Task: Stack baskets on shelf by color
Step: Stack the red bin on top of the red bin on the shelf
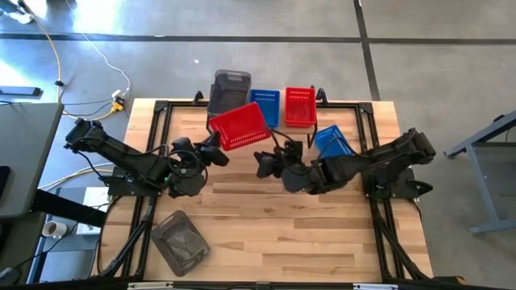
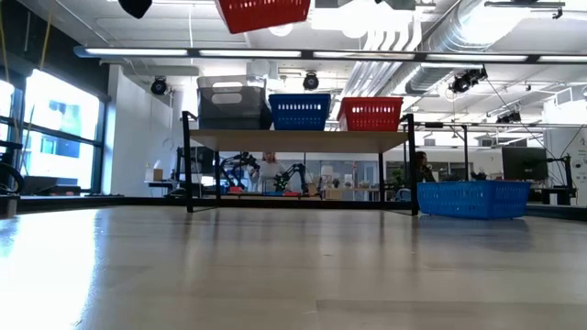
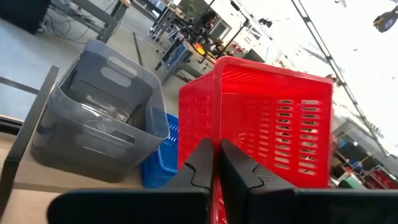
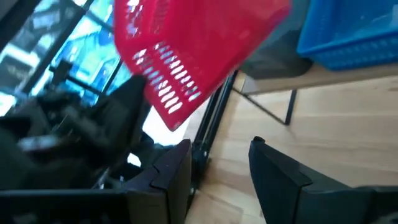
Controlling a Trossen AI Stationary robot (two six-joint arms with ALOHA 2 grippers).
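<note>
above shelf [image 1: 266, 121] front edge, left gripper [image 1: 216, 153] pinches red basket [image 1: 239, 126] rim, held aloft. right gripper [image 1: 266, 163] spread, empty. judgement: level basket, carry right, nest into red basket on shelf [image 1: 300, 106].

The table [image 1: 266, 234] is a light butcher-block top with a black frame along its edges. At its far edge stands the shelf [image 2: 298, 140], a wooden plank on thin black legs. On the shelf sit three baskets in a row: a grey basket [image 2: 232, 103], a blue basket [image 2: 299, 112] and a red basket [image 2: 371, 114]. On the table itself lie another blue basket [image 2: 473, 199], beside the shelf's right end, and a second grey basket [image 1: 181, 240] near the front left corner.
</note>
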